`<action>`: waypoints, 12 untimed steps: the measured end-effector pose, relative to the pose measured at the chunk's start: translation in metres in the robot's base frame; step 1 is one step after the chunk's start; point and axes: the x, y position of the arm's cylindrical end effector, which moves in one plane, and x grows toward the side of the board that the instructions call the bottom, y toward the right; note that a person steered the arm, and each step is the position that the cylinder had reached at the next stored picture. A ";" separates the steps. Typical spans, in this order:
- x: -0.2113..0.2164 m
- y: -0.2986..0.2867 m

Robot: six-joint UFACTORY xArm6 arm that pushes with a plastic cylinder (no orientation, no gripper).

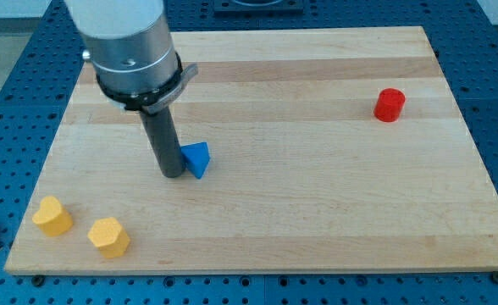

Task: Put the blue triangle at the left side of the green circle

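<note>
The blue triangle (197, 158) lay left of the board's (317, 220) centre, touching the tip (173, 174) on its left. Small, light and rigid, it probably slid easily when pushed on a flat face. No green circle showed; the rod had no gripper.

board (317, 212) is pale wood, visible grain, smooth satin finish. Under it a blue perforated base (3, 102), looks like painted metal. The blue triangle (197, 158), red cylinder (390, 104) and both yellow blocks (52, 216) (108, 236) look like matt plastic. Arm housing (130, 42) is brushed grey metal, and the rod down to my tip (174, 174) is dark and matt.
</note>
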 end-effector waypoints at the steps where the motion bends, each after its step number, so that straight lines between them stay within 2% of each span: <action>1: 0.028 0.041; 2: 0.012 0.062; 3: -0.009 -0.027; 4: -0.009 -0.067; 5: 0.009 -0.026; 6: -0.008 -0.021; 7: -0.048 -0.030; 8: -0.037 -0.015; 9: -0.057 0.000; 11: -0.094 -0.115; 12: -0.063 -0.095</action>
